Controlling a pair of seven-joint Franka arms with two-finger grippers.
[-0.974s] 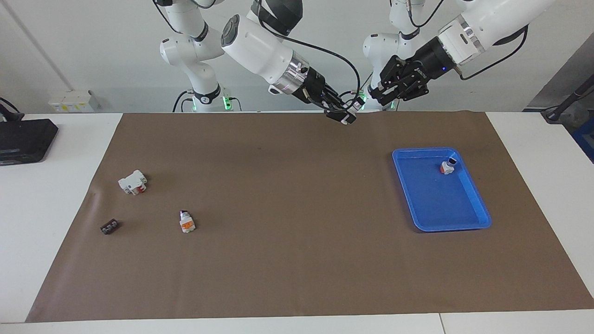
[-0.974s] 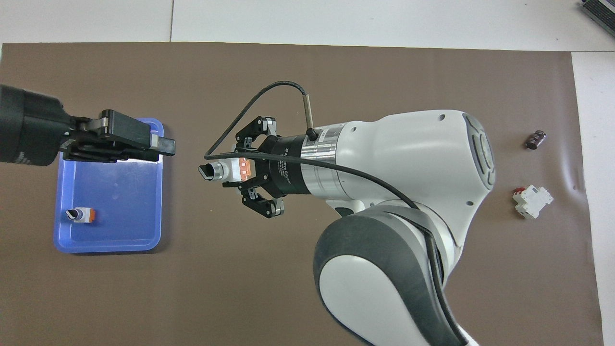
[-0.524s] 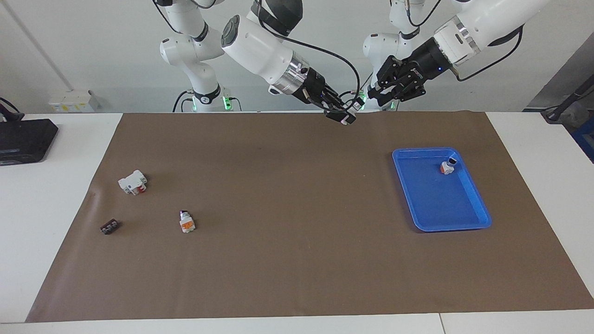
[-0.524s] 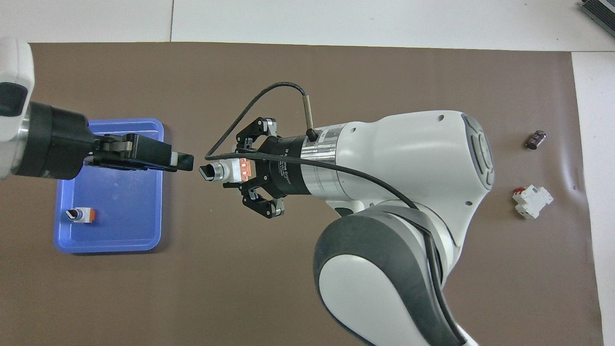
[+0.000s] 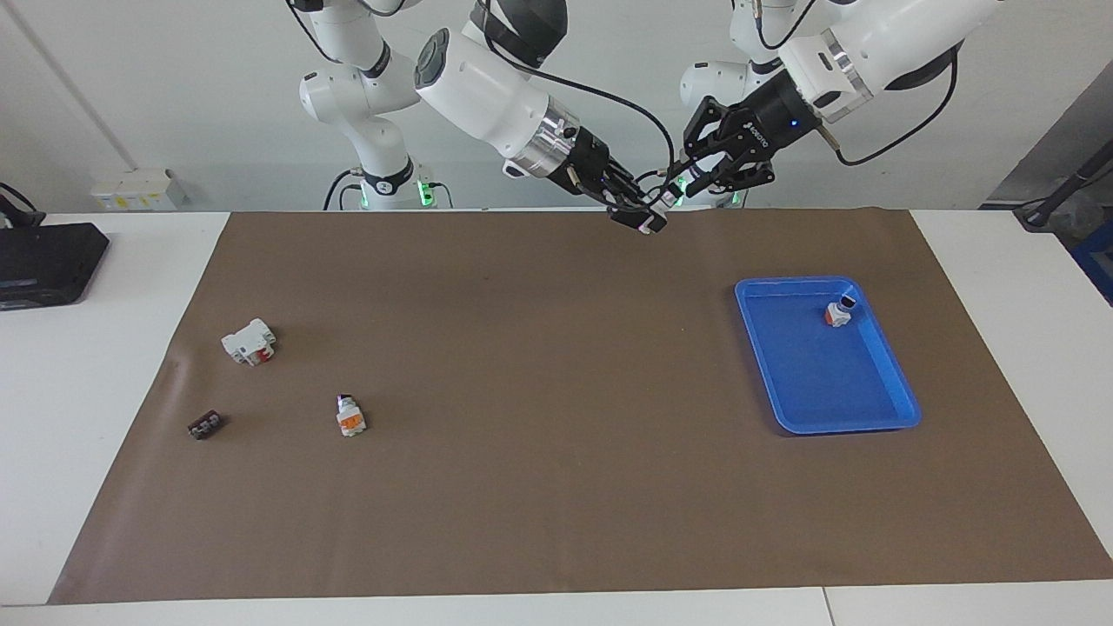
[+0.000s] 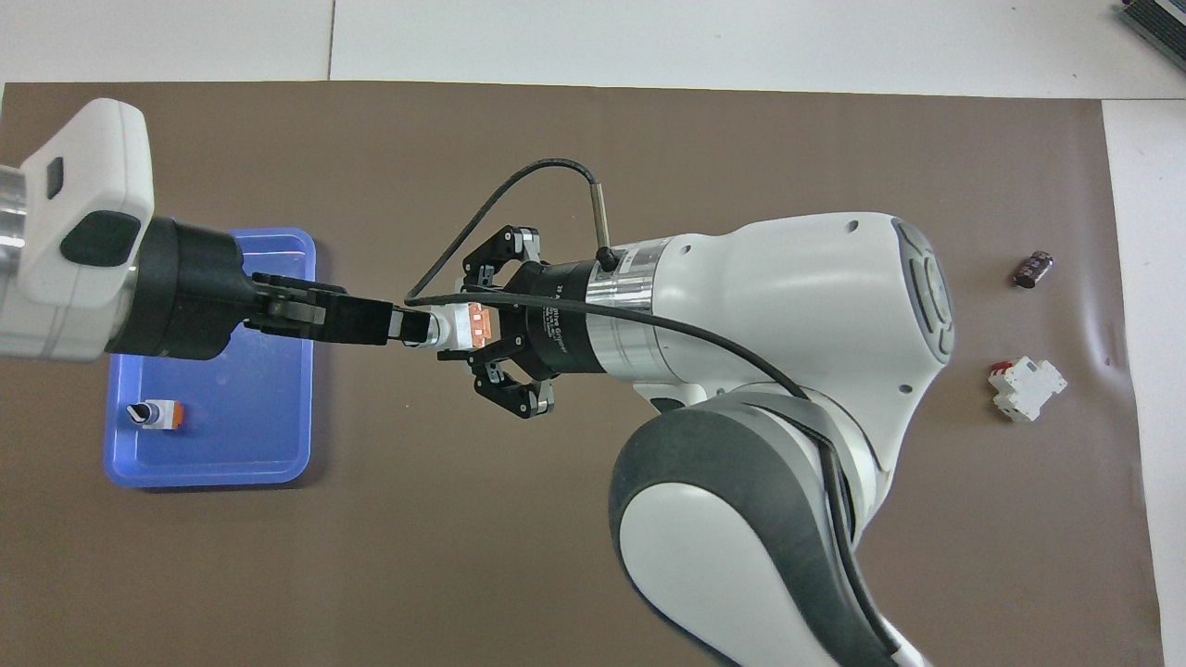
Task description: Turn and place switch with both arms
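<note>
Beside the blue tray (image 6: 306, 371), the right gripper (image 6: 463, 329) clamps the switch (image 6: 445, 326); the left gripper (image 6: 389, 324) meets its tip, grip unclear.

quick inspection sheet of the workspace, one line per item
surface: brown mat on a white table
job's things: switch held in the air between both pincers; second switch in the blue tray; third switch on the mat
clutter: white block, dark piece
grippers: right pincer shut on switch; left pincer at its tip
cables: black cable looped at the right wrist
surroundings: black box at the right arm's end
</note>
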